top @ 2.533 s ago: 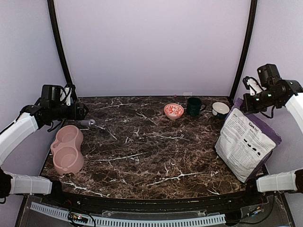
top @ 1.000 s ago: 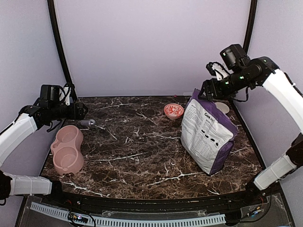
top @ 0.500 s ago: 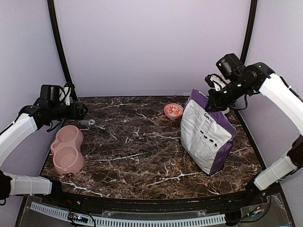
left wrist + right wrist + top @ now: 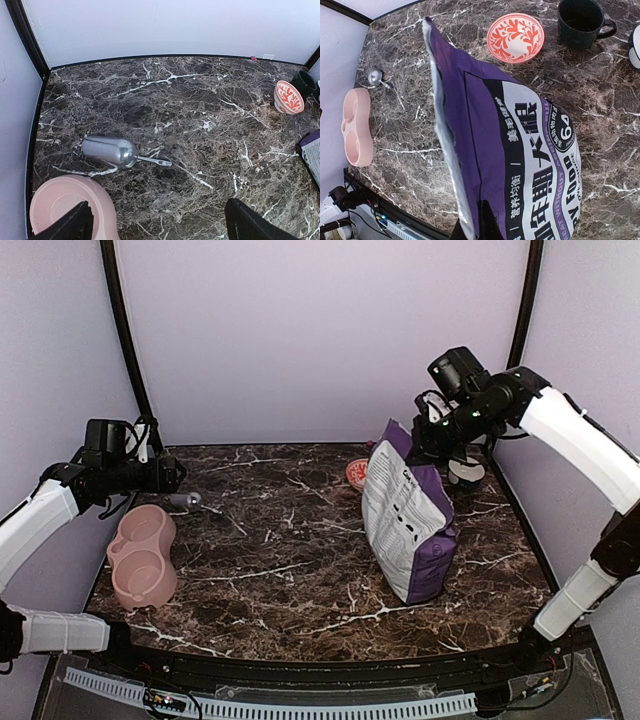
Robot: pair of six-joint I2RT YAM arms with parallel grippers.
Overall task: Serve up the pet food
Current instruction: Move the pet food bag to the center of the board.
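No kibble shows in any view. The purple-and-white bag (image 4: 405, 530) stands upright right of the table's middle, its top edge pinched by my right gripper (image 4: 425, 435). In the right wrist view the gripper (image 4: 475, 225) is shut on the bag's (image 4: 520, 150) open upper edge. My left gripper (image 4: 178, 475) hovers open and empty at the far left, above a metal scoop (image 4: 185, 501) and the pink double bowl (image 4: 143, 555). In the left wrist view my left gripper (image 4: 159, 215) is in front of the scoop (image 4: 105, 150), with the bowl (image 4: 65, 205) beside its left finger.
A red patterned bowl (image 4: 357, 473) sits at the back, just left of the bag. A dark mug (image 4: 582, 22) stands beside it and a white bowl (image 4: 466, 470) is at the back right. Walls enclose the table on three sides.
My right gripper has carried the bag from the right edge leftward toward the table's middle, turning it. The left arm, scoop and pink bowl have not moved.
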